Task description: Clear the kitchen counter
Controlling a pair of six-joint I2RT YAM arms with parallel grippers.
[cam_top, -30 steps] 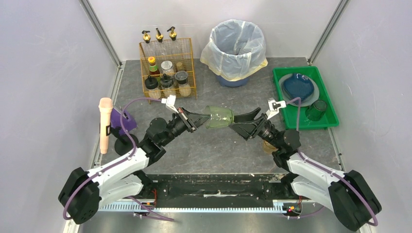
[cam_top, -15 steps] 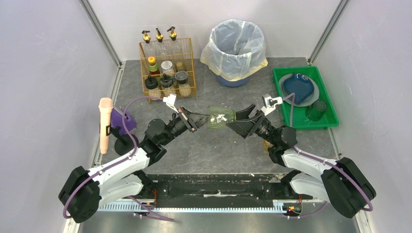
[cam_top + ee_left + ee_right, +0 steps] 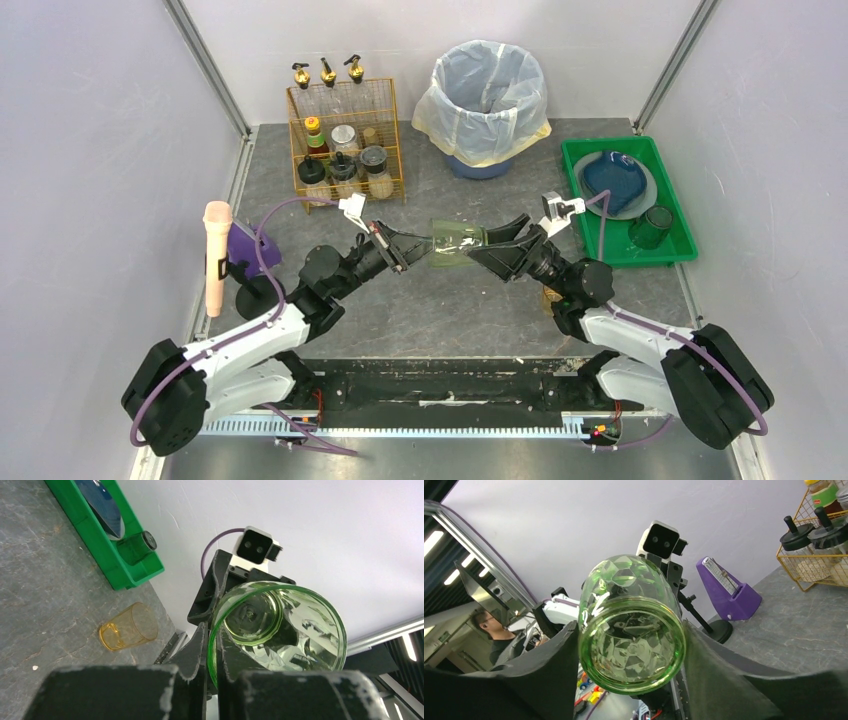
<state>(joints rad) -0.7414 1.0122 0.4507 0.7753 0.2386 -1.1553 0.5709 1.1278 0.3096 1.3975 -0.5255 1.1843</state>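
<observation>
While the dark surface (image 3: 440, 300) is carrying everything, the lined bin (image 3: 487, 100) is standing beyond the green glass (image 3: 456, 242). The wire rack (image 3: 345, 140) of jars is sitting beyond the glass to its left, and the green tray (image 3: 572, 200) is lying to its right. The glass itself is hanging on its side above the middle of the surface, bridging the two arms. The left pincer (image 3: 425, 248) is clenching the rim wall, one finger inside and one outside. The right pincer (image 3: 485, 243) is flanking the base end with its fingers right at the sides of the glass, but I cannot tell whether they are pressing. A small amber cup (image 3: 128, 633) is resting on the surface, nearer than the glass and to its right.

The danger is lying in this handover. If the left pincer is letting go before the right one is squeezing firmly, the slick, faceted glass is likely to slip out and drop onto the hard surface. Both arms pulling at once could twist it loose or chip the rim.
</observation>
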